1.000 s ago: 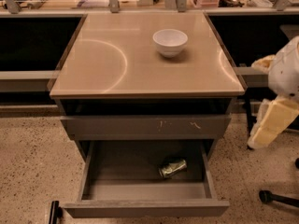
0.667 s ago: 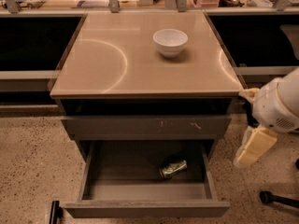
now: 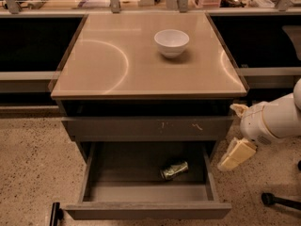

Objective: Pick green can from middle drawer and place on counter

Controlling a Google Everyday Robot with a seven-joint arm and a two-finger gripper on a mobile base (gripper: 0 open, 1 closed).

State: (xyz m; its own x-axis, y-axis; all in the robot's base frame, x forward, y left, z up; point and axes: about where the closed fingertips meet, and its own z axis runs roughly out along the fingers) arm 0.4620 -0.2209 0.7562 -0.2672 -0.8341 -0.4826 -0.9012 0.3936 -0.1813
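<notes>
Gripper (image 3: 229, 136), fingers (image 3: 237, 154) spread apart, hangs just right of the open middle drawer (image 3: 146, 210); green can (image 3: 174, 170) lies inside

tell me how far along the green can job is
Done: the middle drawer stands pulled open. In hand: the end effector hangs outside the drawer, off its right side, apart from the green can. Left: grasp the can, which lies on its side on the drawer floor, lift it out and set it on the counter, where a white bowl sits.
</notes>
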